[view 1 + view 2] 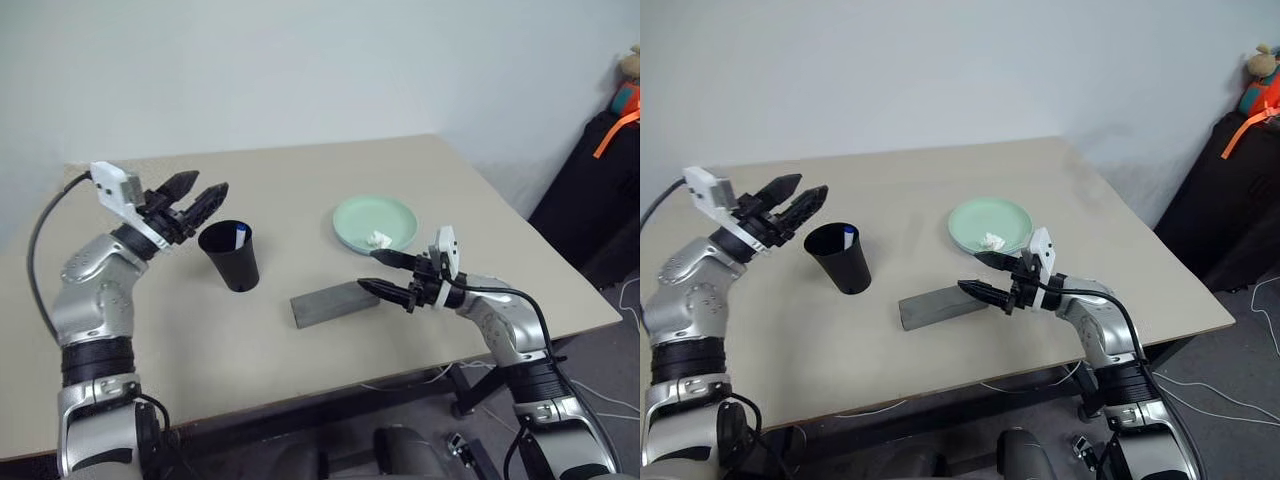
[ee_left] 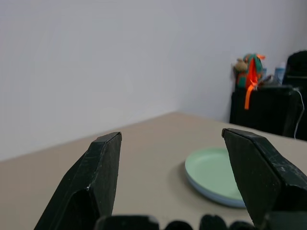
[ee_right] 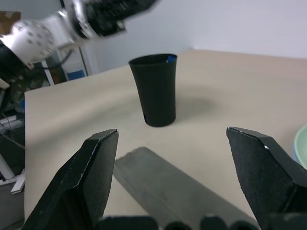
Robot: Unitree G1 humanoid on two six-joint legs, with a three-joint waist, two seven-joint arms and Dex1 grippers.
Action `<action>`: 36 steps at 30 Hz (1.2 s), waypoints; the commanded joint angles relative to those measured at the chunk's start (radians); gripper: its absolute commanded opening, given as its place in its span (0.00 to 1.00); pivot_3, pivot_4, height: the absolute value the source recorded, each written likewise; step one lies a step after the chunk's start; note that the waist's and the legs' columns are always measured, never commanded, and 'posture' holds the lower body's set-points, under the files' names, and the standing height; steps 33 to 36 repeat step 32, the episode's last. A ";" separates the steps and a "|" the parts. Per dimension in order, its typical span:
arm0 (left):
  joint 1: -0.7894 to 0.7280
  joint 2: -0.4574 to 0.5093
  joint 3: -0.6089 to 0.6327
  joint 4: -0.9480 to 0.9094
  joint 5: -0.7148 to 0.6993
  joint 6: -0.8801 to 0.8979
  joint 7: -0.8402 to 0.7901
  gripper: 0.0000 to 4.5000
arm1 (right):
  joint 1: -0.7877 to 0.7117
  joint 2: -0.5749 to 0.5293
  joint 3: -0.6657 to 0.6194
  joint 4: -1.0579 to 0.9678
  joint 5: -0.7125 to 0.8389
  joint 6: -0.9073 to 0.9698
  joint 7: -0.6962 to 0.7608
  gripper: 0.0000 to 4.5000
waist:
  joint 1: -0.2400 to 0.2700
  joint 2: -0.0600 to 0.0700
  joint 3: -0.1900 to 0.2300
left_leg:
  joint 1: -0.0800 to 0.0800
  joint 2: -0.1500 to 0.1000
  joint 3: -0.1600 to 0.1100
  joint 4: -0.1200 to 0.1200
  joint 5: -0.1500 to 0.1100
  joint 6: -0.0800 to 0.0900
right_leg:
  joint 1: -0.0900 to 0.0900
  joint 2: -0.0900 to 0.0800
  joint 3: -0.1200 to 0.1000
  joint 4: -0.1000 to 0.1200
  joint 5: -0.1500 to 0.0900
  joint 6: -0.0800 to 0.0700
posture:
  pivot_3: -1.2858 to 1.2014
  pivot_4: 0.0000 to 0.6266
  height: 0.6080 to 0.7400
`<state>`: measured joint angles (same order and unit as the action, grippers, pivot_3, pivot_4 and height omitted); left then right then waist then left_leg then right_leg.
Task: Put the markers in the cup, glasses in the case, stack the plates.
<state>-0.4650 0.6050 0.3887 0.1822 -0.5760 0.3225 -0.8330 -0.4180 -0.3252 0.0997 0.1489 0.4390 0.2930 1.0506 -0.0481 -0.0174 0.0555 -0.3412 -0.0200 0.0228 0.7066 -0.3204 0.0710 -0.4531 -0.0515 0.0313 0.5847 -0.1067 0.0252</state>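
Observation:
The black cup (image 1: pixel 230 258) stands left of the table's middle, and a marker (image 1: pixel 241 237) with a blue end pokes up inside it. My left gripper (image 1: pixel 208 185) hovers open and empty just above and left of the cup's rim. The grey case (image 1: pixel 335 303) lies shut in front of the cup. My right gripper (image 1: pixel 368 269) is open at the case's right end, holding nothing. The mint green plate (image 1: pixel 375 222) rests on the light blue plate (image 2: pixel 216 197), with a small white lump (image 1: pixel 378 239) on top. The glasses are out of view.
The table's right edge (image 1: pixel 520 215) runs close past the plates. Beyond it stands a black bag (image 1: pixel 600 180) with an orange strap and a soft toy on top. Cables lie on the floor (image 1: pixel 600 400) by the table leg.

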 commanded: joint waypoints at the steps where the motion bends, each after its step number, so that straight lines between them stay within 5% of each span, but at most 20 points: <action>1: 0.069 0.026 0.041 -0.200 -0.091 0.097 0.027 0.78 | -0.021 -0.004 -0.020 0.017 -0.002 -0.040 0.016 0.87 | -0.001 0.000 0.000 | 0.000 0.000 0.000 0.000 0.000 0.000 | 0.000 0.000 0.000 0.000 0.000 0.000 | 0.52 0.00 0.91; 8: 0.321 0.045 0.058 -0.532 -0.267 0.279 0.036 0.78 | -0.054 -0.016 -0.041 0.096 -0.018 -0.070 0.014 0.87 | -0.001 0.000 0.000 | 0.000 0.000 0.000 0.000 0.000 -0.001 | 0.000 0.000 0.000 0.001 0.000 0.000 | 0.52 0.00 0.91; 13: 0.479 -0.031 -0.022 -0.643 -0.164 0.211 0.111 0.78 | -0.081 -0.036 -0.082 0.170 -0.042 -0.108 -0.030 0.87 | 0.001 0.002 0.001 | 0.001 0.000 0.001 0.000 0.000 -0.001 | 0.000 0.000 0.000 0.001 -0.001 -0.001 | 0.52 0.00 0.91; 22: 0.542 -0.183 -0.118 -0.546 0.066 -0.020 0.224 0.78 | -0.037 -0.078 -0.113 0.164 -0.075 -0.119 -0.077 0.87 | 0.000 0.002 0.001 | 0.002 0.000 0.001 0.000 0.001 -0.002 | 0.002 0.001 0.000 0.001 -0.001 -0.001 | 0.52 0.00 0.91; 36: 0.606 -0.216 -0.149 -0.399 0.224 -0.231 0.242 0.78 | 0.014 -0.149 -0.158 0.153 -0.087 -0.093 -0.127 0.87 | 0.000 0.002 0.001 | 0.001 0.001 0.001 -0.001 0.000 -0.001 | 0.002 0.001 0.000 -0.001 -0.001 -0.002 | 0.52 0.00 0.91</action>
